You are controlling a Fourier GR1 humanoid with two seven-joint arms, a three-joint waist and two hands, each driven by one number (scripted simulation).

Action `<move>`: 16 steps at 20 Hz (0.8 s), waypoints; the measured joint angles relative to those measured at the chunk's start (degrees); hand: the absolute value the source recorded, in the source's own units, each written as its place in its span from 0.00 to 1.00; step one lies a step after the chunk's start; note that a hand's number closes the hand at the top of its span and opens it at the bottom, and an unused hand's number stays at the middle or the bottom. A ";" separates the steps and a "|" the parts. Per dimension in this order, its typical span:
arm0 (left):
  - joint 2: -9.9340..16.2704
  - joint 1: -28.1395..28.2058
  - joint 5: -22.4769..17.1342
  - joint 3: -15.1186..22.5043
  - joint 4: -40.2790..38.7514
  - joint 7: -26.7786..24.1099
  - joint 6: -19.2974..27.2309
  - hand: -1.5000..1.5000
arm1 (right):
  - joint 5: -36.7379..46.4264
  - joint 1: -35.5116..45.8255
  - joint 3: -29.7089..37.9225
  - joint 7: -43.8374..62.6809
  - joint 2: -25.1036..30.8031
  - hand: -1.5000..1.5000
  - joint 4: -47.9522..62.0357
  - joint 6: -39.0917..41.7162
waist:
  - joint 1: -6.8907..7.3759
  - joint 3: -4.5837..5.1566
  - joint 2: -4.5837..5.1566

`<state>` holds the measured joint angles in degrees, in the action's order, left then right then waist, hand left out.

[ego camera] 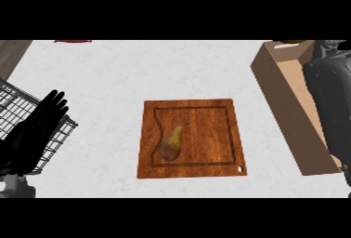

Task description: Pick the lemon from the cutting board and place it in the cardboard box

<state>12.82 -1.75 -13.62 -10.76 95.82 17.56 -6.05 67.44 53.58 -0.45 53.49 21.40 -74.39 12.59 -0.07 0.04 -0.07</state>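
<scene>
Head view was the only view given, and little of the right hand (pixel 332 46) was shown in it: it was seen over the far end of the cardboard box (pixel 274 88), with its forearm laid along the box's open top. Whether that hand was released, clenched or grasping something could not be told. The left hand (pixel 41 118) was seen released and resting, fingers up, above a wire rack (pixel 14 100).

No plain lemon was made out. A small dark yellowish shape (pixel 293 42) was seen just to the left of the right hand, at the box's far rim; it may have been the lemon, but this could not be settled. On the cutting board (pixel 205 125), between the two hands and nearer to the robot than the right hand, a pear-shaped fruit (pixel 171 142) lay tilted inside the groove.

Several risks were judged from this. If the yellowish shape was the lemon and was let go at the rim and not over the box's hollow, it could be tipped outward onto the counter (pixel 137 69). The box wall could be nudged by the forearm on withdrawal, since the two were seen very close. The pear-shaped fruit could also be mistaken for the task's thing.

Counted: two hands, one cutting board, one pear-shaped fruit, one cardboard box, one wire rack, one yellowish shape, and one red object (pixel 72 41) cut off at the far edge, well beyond the left hand.
</scene>
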 measured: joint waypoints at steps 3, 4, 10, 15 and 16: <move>-0.15 -0.45 0.24 -0.04 -0.45 -0.12 -0.09 0.50 | -0.31 -2.91 1.22 -2.06 0.46 1.00 -0.16 -1.95 | 0.10 -0.04 0.03; -0.12 -0.68 0.34 0.04 -0.72 -0.29 -0.31 0.50 | -0.27 -3.18 1.80 -3.26 0.66 1.00 1.64 -3.57 | 0.23 -0.05 0.04; -0.76 -0.18 0.84 -0.02 -0.64 -1.47 -0.46 0.50 | -1.92 -7.04 4.95 -8.10 0.28 1.00 7.21 -9.86 | 0.51 -0.09 0.12; -0.88 -0.82 1.35 0.04 -0.94 -1.33 -0.12 0.50 | -5.79 -10.37 9.18 -8.76 -0.75 0.00 11.91 -10.89 | 0.40 -0.11 0.15; -0.89 -0.13 1.35 0.03 -0.51 -1.64 -0.37 0.50 | -6.48 -11.02 9.91 -8.67 -0.95 0.00 12.54 -10.91 | 0.41 -0.12 0.13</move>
<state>11.92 -1.88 -12.27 -10.73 95.31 15.92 -6.42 60.96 42.57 9.46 44.82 20.45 -61.85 1.68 0.34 -0.09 0.06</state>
